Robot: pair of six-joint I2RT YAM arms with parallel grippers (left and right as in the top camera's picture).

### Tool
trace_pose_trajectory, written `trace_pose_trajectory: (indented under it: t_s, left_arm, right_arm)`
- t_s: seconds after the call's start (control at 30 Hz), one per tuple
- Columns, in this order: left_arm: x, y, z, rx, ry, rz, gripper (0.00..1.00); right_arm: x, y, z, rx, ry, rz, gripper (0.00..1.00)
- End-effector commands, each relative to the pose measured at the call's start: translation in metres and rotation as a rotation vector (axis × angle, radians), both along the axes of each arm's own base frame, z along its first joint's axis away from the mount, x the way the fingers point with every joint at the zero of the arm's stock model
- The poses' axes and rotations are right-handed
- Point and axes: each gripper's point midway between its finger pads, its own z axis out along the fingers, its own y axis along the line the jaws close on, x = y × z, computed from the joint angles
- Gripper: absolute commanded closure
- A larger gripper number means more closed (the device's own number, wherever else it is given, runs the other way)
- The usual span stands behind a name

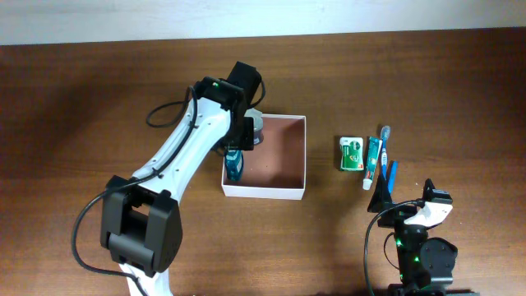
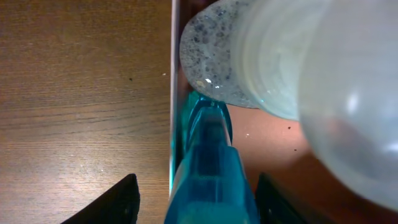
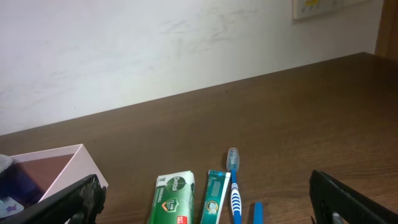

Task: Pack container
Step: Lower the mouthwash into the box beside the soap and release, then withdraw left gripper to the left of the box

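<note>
The container (image 1: 263, 191), a shallow white-walled box with a reddish-brown inside, sits mid-table. My left gripper (image 1: 236, 156) hangs over its left edge. In the left wrist view a translucent blue bottle (image 2: 211, 180) stands just inside the container's left wall (image 2: 174, 93), between my left gripper's (image 2: 198, 205) fingers. There is a gap on the left side, so the jaws are open. A speckled grey bottle (image 2: 311, 81) with a whitish cap lies beyond the blue one. My right gripper (image 3: 208, 202) is wide open and holds nothing, low at the front right.
Right of the container lie a green Dettol soap pack (image 1: 352, 153), a toothpaste tube (image 1: 373, 160), a blue toothbrush (image 1: 383, 148) and a small blue stick (image 1: 391, 174). The right wrist view shows them just ahead of the right fingers.
</note>
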Motion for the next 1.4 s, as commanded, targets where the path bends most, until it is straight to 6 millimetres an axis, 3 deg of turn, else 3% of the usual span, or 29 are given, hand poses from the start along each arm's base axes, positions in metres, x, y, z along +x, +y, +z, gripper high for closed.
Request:
trace_pose_trajectory:
  t_s: [0.0, 0.23, 0.53, 0.7, 0.83, 0.87, 0.9, 0.93, 1.0, 1.07, 1.17, 1.37]
  left_arm:
    - [-0.003, 0.000, -0.001, -0.010, 0.010, -0.019, 0.38]
    - [0.001, -0.018, 0.016, -0.100, 0.005, -0.108, 0.34]
    - [0.008, -0.022, 0.071, -0.140, -0.087, -0.174, 0.34]
    - [0.014, 0.003, 0.111, -0.131, -0.163, -0.129, 0.35]
    - [0.015, 0.046, 0.122, -0.085, -0.175, -0.029, 0.52]
    - [0.013, 0.058, 0.121, -0.079, -0.155, 0.006, 0.59]
    - [0.008, 0.076, 0.118, -0.073, -0.119, 0.058, 0.78]
    - [0.006, 0.084, 0.114, -0.073, -0.101, 0.079, 0.88]
    - [0.004, 0.098, 0.105, -0.063, -0.070, 0.115, 1.00]
    - [0.001, 0.106, 0.092, -0.054, -0.041, 0.132, 1.00]
    - [-0.011, 0.108, 0.051, -0.042, 0.044, 0.134, 1.00]
    - [-0.033, 0.079, -0.007, -0.219, 0.154, 0.026, 1.00]
  right_arm:
    - [0.000, 0.001, -0.002, -0.007, 0.004, 0.004, 0.02]
    - [0.000, 0.001, -0.002, -0.007, 0.004, 0.004, 0.02]
    - [0.000, 0.001, -0.002, -0.007, 0.004, 0.004, 0.02]
    - [0.000, 0.001, -0.002, -0.007, 0.004, 0.004, 0.02]
    - [0.000, 0.001, -0.002, -0.007, 0.004, 0.004, 0.02]
    - [0.000, 0.001, -0.002, -0.007, 0.004, 0.004, 0.02]
    - [0.000, 0.001, -0.002, -0.007, 0.004, 0.004, 0.02]
    - [0.000, 0.001, -0.002, -0.007, 0.004, 0.004, 0.02]
    - [0.000, 0.001, -0.002, -0.007, 0.004, 0.004, 0.02]
    - [0.000, 0.001, -0.002, -0.007, 0.004, 0.004, 0.02]
    - [0.000, 0.001, -0.002, -0.007, 0.004, 0.004, 0.02]
    - [0.000, 0.001, -0.002, -0.007, 0.004, 0.004, 0.02]
